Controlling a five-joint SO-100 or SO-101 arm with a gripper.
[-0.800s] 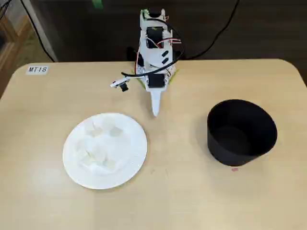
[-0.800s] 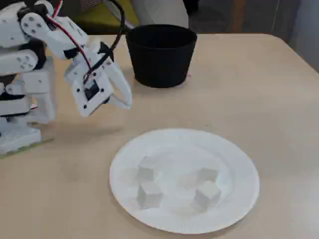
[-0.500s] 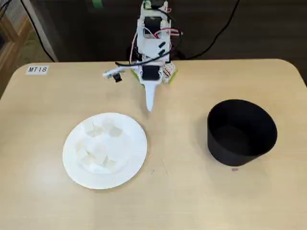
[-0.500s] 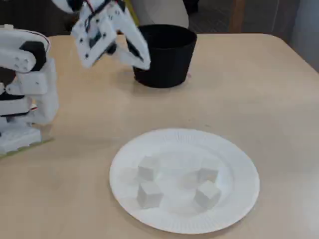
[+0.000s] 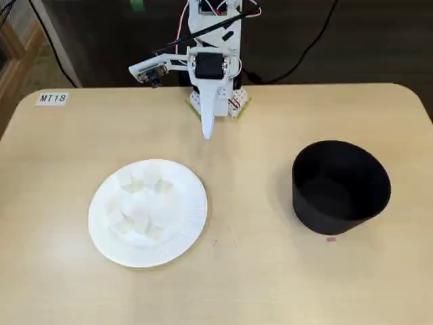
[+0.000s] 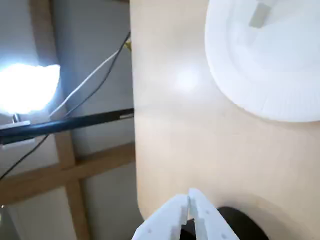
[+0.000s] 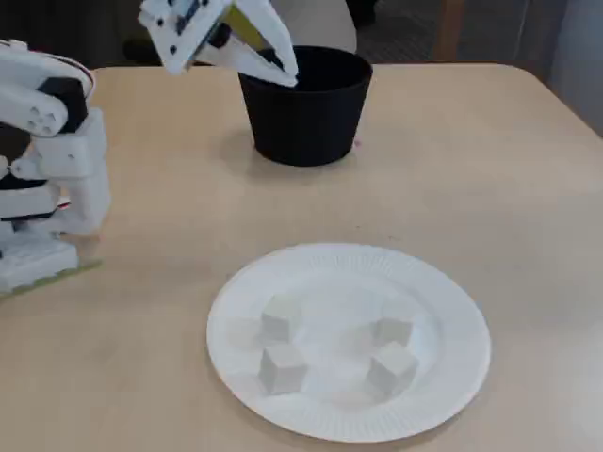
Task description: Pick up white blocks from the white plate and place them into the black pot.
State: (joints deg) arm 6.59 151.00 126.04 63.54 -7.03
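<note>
Change since the earlier frames: the arm has lifted and drawn back toward its base, so the gripper (image 5: 207, 132), formerly low over the table between plate and pot, now hangs raised near the table's far edge in a fixed view; in the other fixed view it (image 7: 285, 71) shows high at the upper left, in front of the pot's rim. Fingers: together, tips meeting in a narrow point in the wrist view (image 6: 189, 197), holding nothing. White plate (image 5: 193, 220): round, ribbed rim, resting flat on the table (image 5: 257, 271), left of centre in that fixed view, well apart from the gripper; unmoved. White blocks (image 5: 142, 203): a loose cluster of small pale cubes lying inside the plate (four can be told apart in the side-on fixed view (image 7: 283, 367), the count from above is unclear); one cube (image 6: 258, 15) shows on the plate at the upper right of the wrist view. Black pot (image 5: 342, 186): upright on the table, right of centre in a fixed view, well apart from the plate; its inside looks dark and any contents cannot be told. Label (image 5: 53, 98): small white tag reading "MT18" at the table's far left corner.
</note>
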